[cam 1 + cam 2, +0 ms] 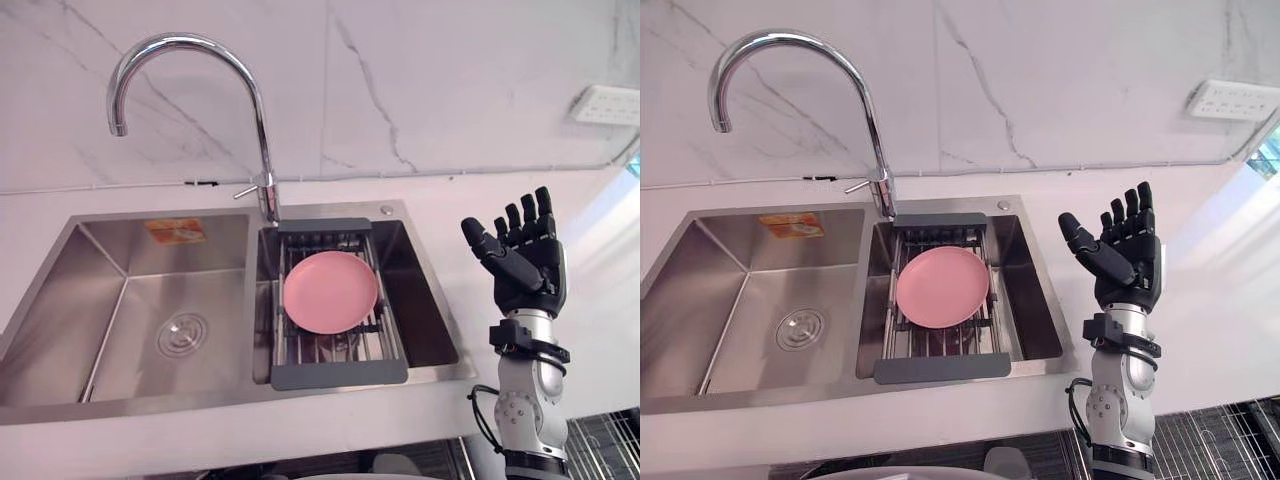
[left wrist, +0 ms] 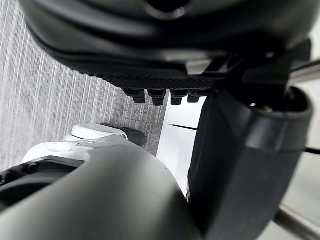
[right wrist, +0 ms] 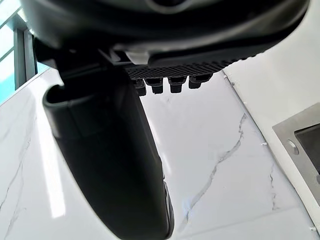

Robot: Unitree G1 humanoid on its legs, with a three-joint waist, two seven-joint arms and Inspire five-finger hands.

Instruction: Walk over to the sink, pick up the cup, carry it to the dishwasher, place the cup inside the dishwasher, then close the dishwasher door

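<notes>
Orange sticker [image 1: 175, 231], print unreadable, lies on the back wall of the sink [image 1: 100, 290].

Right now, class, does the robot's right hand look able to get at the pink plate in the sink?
Probably yes: the right hand is open beside the sink, and the plate lies bare on the rack, nothing between them.

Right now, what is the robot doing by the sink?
The robot faces the sink with its right hand raised open beside it, above the white counter, holding nothing. A pink plate lies on the rack across the right basin. The left hand hangs low over the floor, also empty.
</notes>
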